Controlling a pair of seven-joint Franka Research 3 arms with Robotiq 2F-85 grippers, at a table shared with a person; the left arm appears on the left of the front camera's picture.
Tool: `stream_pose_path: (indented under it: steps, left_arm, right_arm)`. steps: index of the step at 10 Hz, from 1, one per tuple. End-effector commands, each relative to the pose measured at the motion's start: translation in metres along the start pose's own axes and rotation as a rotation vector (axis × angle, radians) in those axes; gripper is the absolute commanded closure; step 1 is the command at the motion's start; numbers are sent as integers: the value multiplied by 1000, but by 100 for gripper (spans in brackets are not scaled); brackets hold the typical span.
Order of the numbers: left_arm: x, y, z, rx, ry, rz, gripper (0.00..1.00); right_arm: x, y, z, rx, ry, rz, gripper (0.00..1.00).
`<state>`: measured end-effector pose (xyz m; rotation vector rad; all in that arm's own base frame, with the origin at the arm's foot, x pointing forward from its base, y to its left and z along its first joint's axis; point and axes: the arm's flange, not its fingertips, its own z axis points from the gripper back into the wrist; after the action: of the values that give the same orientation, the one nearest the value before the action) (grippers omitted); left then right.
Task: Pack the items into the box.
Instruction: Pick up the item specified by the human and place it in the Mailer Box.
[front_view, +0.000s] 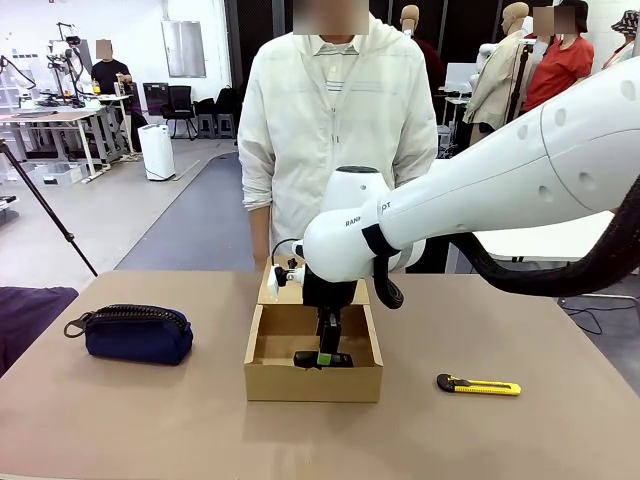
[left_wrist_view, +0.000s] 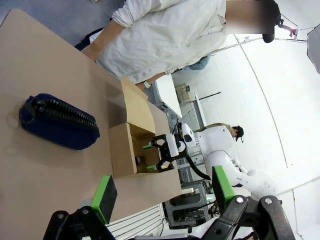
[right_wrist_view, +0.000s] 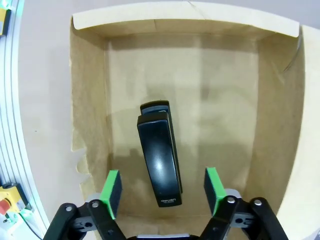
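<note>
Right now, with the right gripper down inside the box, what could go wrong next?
The open right gripper straddles the black bar; a skewed lift could snag it.
Its fingers stand near a wall of the box; pulling out sideways might shift it.
The pouch looks nearly as wide as the box, so it may jam.

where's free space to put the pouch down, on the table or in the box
Bare table lies between the navy pouch and the cardboard box, between the box and the utility knife, and along the near edge. In the box, the floor beside the black bar is bare; the open right gripper crowds the bar's end.
</note>
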<state>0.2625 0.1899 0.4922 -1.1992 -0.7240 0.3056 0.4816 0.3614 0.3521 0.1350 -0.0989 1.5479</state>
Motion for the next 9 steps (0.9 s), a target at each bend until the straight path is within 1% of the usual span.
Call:
stream_pose_path:
  steps: [1, 3, 4, 5, 6, 7, 8, 9]
  left_arm:
    - [2, 0, -1, -24, -12, -18, 0]
    - [2, 0, -1, -24, -12, -18, 0]
    - [2, 0, -1, -24, -12, -18, 0]
    - [2, 0, -1, -24, -12, -18, 0]
    - [2, 0, -1, -24, -12, -18, 0]
    - [2, 0, -1, -24, -12, -18, 0]
    - [2, 0, -1, -24, -12, -18, 0]
    - [2, 0, -1, -24, -12, -18, 0]
  right_arm:
    - [1, 0, 1, -2, -2, -19, 0]
    - [0, -2, 1, 13, 7, -28, 0]
    - [-3, -2, 8, 28, 0, -26, 0]
    - [-10, -2, 25, 53, 9, -65, 0]
    - [-20, 0, 55, 78, -12, -89, 0]
    - [-35, 4, 93, 69, -65, -142, 0]
    - [-59, 8, 134, 31, -140, -290, 0]
    - [-87, 10, 164, 48, -250, -445, 0]
